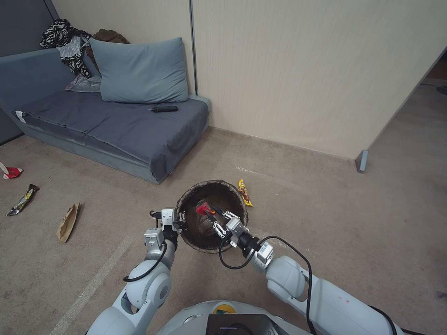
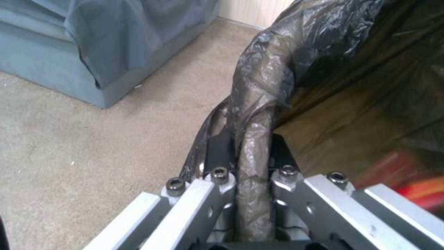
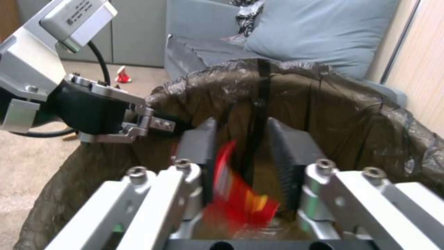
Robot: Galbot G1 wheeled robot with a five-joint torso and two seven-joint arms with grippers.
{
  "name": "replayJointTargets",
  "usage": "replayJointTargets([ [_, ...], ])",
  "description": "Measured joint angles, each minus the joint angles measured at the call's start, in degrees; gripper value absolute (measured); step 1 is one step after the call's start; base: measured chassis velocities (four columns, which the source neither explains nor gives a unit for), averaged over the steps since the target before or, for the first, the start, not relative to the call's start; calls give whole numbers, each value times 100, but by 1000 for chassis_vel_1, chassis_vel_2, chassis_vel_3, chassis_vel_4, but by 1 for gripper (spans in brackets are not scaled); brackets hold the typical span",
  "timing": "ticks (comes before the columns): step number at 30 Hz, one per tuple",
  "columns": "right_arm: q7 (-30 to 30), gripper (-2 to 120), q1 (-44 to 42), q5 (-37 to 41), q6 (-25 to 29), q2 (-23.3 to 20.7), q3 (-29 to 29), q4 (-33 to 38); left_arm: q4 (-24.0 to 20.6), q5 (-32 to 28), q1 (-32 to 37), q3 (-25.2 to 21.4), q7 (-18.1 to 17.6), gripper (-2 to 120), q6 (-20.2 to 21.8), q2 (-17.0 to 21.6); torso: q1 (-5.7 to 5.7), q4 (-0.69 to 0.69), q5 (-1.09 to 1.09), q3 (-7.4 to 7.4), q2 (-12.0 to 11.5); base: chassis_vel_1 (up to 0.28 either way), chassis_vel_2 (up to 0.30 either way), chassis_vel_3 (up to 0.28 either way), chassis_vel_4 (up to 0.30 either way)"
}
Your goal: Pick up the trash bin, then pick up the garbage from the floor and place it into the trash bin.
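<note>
The trash bin (image 1: 233, 193), a round bucket lined with a dark bag, hangs just above the carpet. My left gripper (image 1: 180, 218) is shut on its near-left rim; the left wrist view shows the bag-covered rim (image 2: 259, 104) pinched in my left gripper (image 2: 249, 139). My right gripper (image 1: 209, 215) is over the bin's mouth. In the right wrist view my right gripper (image 3: 245, 146) stands open, and a blurred red wrapper (image 3: 236, 198) sits between the pads over the bin's inside (image 3: 360, 114). More garbage lies on the floor: a yellow wrapper (image 1: 244, 191) beside the bin and a brown paper bag (image 1: 68, 222).
A dark snack wrapper (image 1: 22, 200) and a red-white carton (image 1: 11, 172) lie at the far left. A grey sofa (image 1: 116, 125) with a pillow (image 1: 142, 70) stands behind on the left. A beige wall (image 1: 302, 70) ends at a corner (image 1: 362, 160), and open carpet lies to the right.
</note>
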Motion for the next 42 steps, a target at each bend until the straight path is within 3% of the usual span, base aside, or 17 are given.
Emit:
replayJointTargets([
  [7,43,57,-107,8,-25,-22,76,90,0,14,23,0,-1,3,-6,-17,0,0,0,0,0,0,0,0,0],
  [9,49,69,-137,36,-35,-22,111,140,1,48,47,-2,-2,3,-13,-18,0,0,0,0,0,0,0,0,0],
  [11,51,70,-138,39,-35,-21,113,144,1,50,51,-3,-2,3,-14,-18,0,0,0,0,0,0,0,0,0],
  [13,74,84,-156,75,-40,-2,165,246,-5,62,70,-21,-1,3,-14,-12,0,0,0,0,0,0,0,0,0],
  [17,119,97,-217,225,-54,12,439,533,-9,116,73,-66,1,3,-14,-4,0,1,0,0,0,0,0,0,0],
  [26,524,100,-512,850,-364,-1,1941,1193,6,216,55,-146,-6,3,-13,-15,0,0,1,0,0,0,0,0,0],
  [30,967,100,-856,1172,-847,92,3209,1439,60,303,34,-161,-9,3,-56,-28,0,0,0,0,0,0,0,0,0],
  [34,1090,100,-1229,1179,-896,222,3744,1441,61,312,32,-156,-14,3,-57,-44,0,-1,1,0,0,0,0,0,0],
  [42,1354,100,-1729,574,-703,758,4052,945,25,326,66,-173,-19,3,-57,-60,0,-1,1,-1,0,0,0,0,0],
])
